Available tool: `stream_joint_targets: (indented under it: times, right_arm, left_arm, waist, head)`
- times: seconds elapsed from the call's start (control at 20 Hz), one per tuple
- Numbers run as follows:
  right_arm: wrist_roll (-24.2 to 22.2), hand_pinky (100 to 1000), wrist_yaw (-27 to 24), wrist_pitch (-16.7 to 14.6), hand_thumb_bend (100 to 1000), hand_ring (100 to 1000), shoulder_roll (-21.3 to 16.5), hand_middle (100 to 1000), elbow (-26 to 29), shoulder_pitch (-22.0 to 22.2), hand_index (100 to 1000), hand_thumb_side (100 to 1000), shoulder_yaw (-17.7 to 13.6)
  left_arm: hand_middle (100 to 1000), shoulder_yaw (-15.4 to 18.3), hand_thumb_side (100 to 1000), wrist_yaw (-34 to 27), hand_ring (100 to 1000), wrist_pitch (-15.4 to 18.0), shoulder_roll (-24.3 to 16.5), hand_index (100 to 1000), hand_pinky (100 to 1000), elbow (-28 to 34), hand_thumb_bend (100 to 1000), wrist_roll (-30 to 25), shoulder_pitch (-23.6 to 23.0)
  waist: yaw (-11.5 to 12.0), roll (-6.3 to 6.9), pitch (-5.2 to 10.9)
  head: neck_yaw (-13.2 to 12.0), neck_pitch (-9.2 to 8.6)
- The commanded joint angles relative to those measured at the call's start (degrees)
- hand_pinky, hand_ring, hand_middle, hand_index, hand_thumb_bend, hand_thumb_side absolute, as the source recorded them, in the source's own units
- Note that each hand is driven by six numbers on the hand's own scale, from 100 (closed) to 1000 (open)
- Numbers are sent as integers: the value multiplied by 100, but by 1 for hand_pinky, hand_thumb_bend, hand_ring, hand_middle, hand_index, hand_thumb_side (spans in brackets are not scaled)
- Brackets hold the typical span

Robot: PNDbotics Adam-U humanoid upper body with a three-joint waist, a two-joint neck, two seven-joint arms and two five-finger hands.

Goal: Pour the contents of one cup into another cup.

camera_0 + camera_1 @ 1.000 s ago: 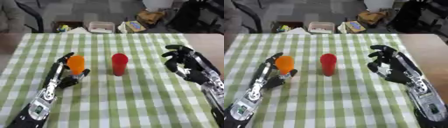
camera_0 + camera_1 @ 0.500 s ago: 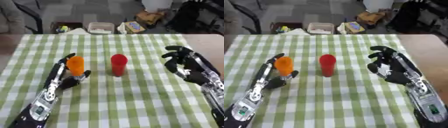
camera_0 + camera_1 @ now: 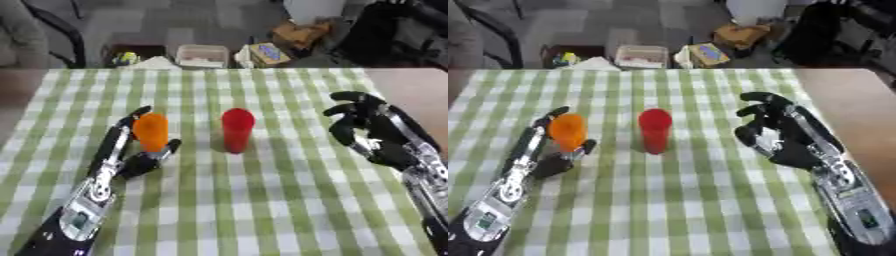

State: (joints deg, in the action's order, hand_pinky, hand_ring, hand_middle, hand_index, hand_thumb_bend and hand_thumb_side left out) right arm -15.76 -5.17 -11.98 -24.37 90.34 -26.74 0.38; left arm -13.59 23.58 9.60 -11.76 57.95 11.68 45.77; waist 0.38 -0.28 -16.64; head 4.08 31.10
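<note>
Left hand (image 3: 140, 159) closing around orange cup (image 3: 151, 131) (red cup (image 3: 236, 129) beside)

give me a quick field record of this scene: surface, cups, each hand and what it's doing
surface: green and white checked tablecloth
orange cup: upright, left of centre, between the left hand's fingers and thumb
red cup: upright, centre, touched by neither hand
left hand: fingers and thumb closing round the orange cup, cup not tilted
right hand: right of the red cup, apart from it, fingers partly curled, holding nothing
pour: not started, both cups upright
</note>
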Motion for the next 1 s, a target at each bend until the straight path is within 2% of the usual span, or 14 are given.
stream_joint_targets:
  times: [0.05, 0.55, 0.8, 1.0]
  right_arm:
    - [-15, 590, -46, -12, 512, 753, -85, 304, 112, -93, 835, 469, -27]
    - [-23, 590, -45, -15, 509, 753, -85, 303, 107, -101, 835, 470, -22]
    - [-21, 589, -41, -14, 506, 752, -85, 300, 93, -98, 835, 469, -20]
    - [-22, 586, -33, -15, 499, 751, -88, 298, 64, -98, 835, 467, -11]
  left_arm:
    - [607, -29, 463, -51, 656, 37, 9, 935, 572, -1, 464, -26, 61]
    - [525, -27, 363, -173, 523, 165, 26, 921, 469, -95, 247, -61, 65]
    - [495, -22, 307, -285, 469, 227, 26, 911, 404, -65, 100, 16, 56]
    - [482, -33, 280, -410, 453, 260, -7, 904, 380, 66, 100, 141, 29]
  waist:
    - [3, -8, 95]
    - [34, -22, 101]
    - [45, -19, 103]
    - [59, -4, 106]
  head:
    - [-7, -63]
    - [-2, -79]
    - [3, -89]
    - [10, -91]
